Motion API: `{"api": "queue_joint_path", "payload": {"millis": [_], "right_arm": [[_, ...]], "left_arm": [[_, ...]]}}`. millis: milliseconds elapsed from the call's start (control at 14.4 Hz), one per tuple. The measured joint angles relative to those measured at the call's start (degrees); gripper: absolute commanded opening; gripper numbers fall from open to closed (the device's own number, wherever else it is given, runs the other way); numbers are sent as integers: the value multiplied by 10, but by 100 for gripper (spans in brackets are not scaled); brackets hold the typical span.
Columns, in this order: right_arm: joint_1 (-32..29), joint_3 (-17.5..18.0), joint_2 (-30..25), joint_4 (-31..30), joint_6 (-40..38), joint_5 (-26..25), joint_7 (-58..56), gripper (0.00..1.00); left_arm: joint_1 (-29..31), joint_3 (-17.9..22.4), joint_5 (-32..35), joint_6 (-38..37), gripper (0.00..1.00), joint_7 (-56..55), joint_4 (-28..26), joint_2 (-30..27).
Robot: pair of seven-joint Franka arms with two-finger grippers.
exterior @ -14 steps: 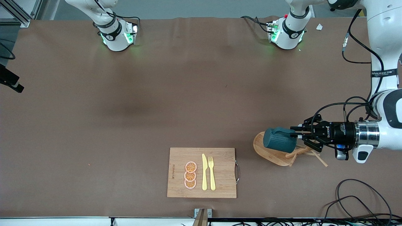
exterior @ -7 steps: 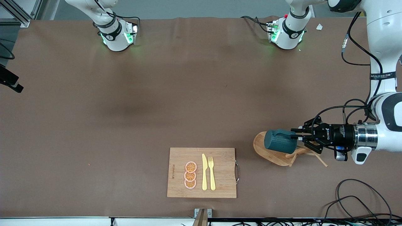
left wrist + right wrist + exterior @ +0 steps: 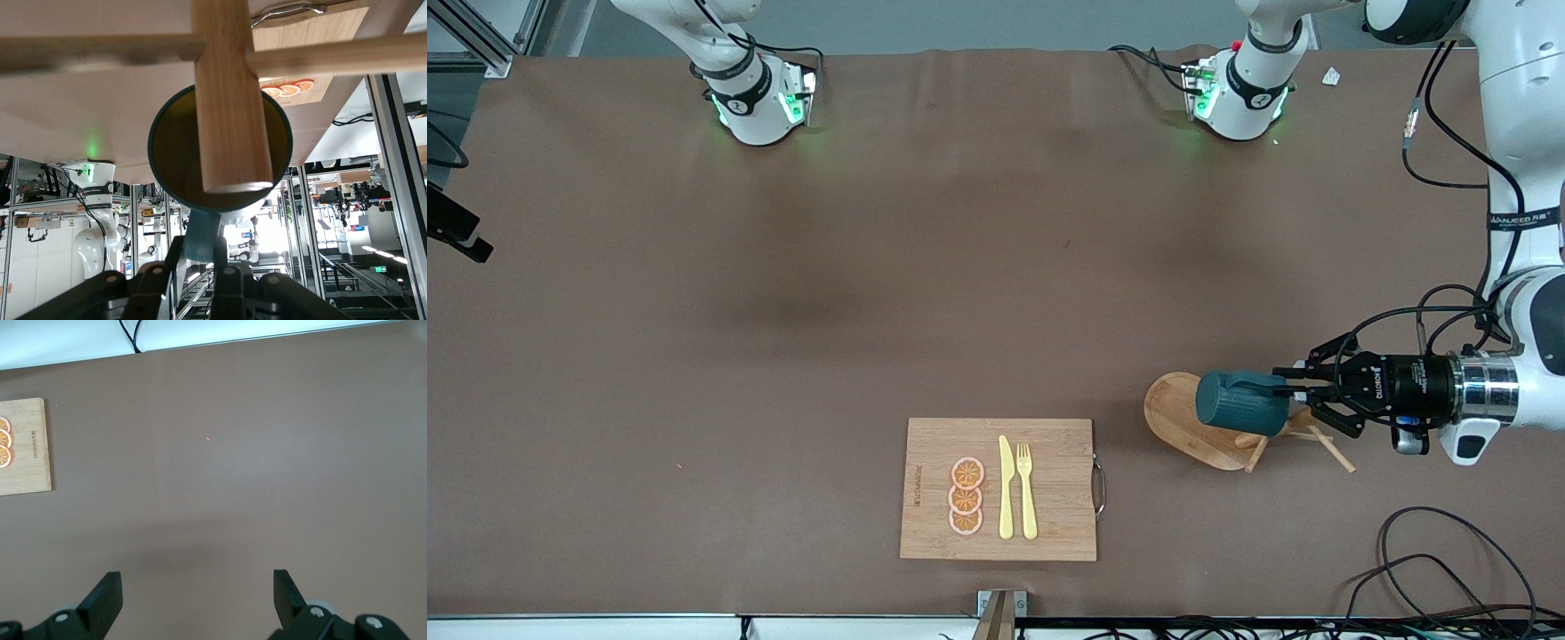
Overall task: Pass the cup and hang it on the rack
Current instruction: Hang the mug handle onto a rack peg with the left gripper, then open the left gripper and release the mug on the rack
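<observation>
The left gripper (image 3: 1294, 391) has its jaws closed on the handle of the one dark teal cup (image 3: 1240, 402), which it holds on its side in the air. The right gripper (image 3: 197, 597) has its jaws spread wide over bare table (image 3: 783, 311), holding nothing; that arm waits.

The cup hangs over the one wooden mug rack (image 3: 1209, 427), which stands toward the left arm's end of the table. In the left wrist view the cup's open mouth (image 3: 220, 150) faces the rack, and the thick central post (image 3: 227, 100) crosses in front of the cup's mouth, its end reaching as far as the rim. Two thin pegs (image 3: 100, 53) run crosswise, one on each side of the post. Whether the cup touches the post cannot be told.

One bamboo cutting board (image 3: 998, 489) lies nearer the front camera, toward the right arm's end from the rack. On it lie three orange slices (image 3: 966, 496), one yellow knife (image 3: 1006, 487) and one yellow fork (image 3: 1026, 489), side by side.
</observation>
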Motion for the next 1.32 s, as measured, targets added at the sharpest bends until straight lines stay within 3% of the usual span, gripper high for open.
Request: {"api": "queue_joint_path", "payload": {"millis": [1319], "right_arm": [[-14, 0, 0, 12, 0, 0, 0, 100]], "left_arm": [[26, 0, 0, 0, 5, 2, 0, 22]]}}
